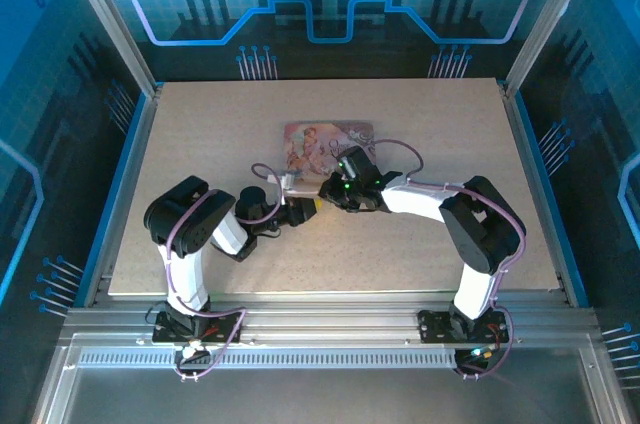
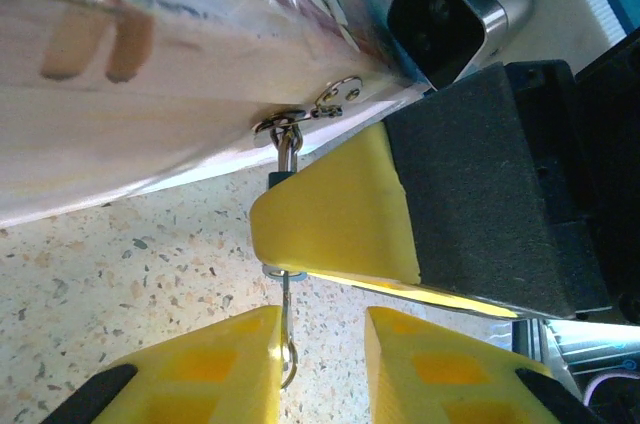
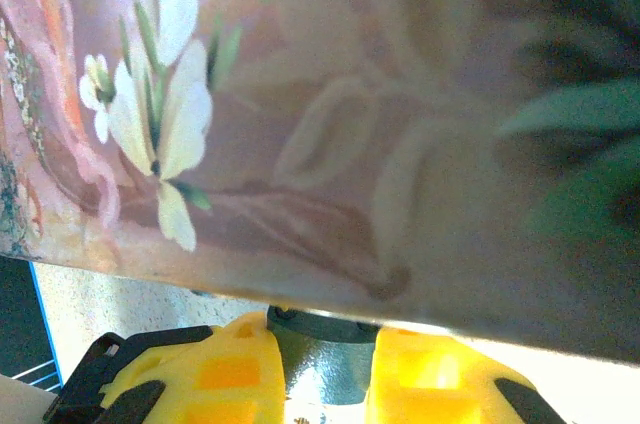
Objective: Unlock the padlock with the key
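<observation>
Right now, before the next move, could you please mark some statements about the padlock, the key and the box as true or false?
1. The padlock hangs by its shackle from the clasp of the pink box. True.
2. The right gripper is closed on the padlock. True.
3. The key lies flat on the table, far from the padlock. False: the key sticks out beneath the padlock, in the gap of the left gripper.
4. The left gripper's jaws are pressed together. False: its fingers stand apart.
5. The box sits at the left edge of the table. False: it is near the middle of the table.
</observation>
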### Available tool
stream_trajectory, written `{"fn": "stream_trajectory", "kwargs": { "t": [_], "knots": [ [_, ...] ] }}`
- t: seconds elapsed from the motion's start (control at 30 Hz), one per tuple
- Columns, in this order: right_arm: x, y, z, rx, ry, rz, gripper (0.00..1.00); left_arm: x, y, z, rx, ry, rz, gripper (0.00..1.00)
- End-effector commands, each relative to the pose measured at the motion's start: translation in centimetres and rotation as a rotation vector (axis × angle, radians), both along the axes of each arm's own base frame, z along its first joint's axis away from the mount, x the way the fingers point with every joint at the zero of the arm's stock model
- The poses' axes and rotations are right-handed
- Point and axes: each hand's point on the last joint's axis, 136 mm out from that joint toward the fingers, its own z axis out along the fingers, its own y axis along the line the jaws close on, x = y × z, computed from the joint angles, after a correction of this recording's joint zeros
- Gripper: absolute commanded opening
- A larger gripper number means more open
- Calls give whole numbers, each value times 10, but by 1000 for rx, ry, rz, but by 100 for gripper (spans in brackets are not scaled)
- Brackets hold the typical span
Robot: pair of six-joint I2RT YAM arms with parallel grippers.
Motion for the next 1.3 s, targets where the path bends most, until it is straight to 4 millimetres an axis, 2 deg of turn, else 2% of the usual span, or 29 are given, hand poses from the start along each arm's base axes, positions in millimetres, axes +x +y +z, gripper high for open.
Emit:
{"fn": "stream_trajectory", "kwargs": {
  "t": [0.0, 0.4, 0.7, 0.77, 0.97, 1.27],
  "knots": [
    [-23, -9, -33, -25, 142, -4, 0, 3, -6, 13, -31, -52, -29, 26],
    [-22, -7, -32, -8, 146, -8, 0, 3, -7, 0, -19, -17, -28, 25],
    [-23, -5, -31, 3, 152, -8, 0, 2, -6, -3, -8, -20, -29, 4],
    [-23, -4, -31, 9, 156, -8, 0, 3, -6, -2, -7, -28, -29, 0],
    [-25, 1, -31, 50, 183, -15, 0, 8, -7, 5, -1, -76, -27, 0],
    [-28, 10, -35, 62, 211, -1, 0, 17, -17, 33, -23, -171, -43, 0]
  ]
}}
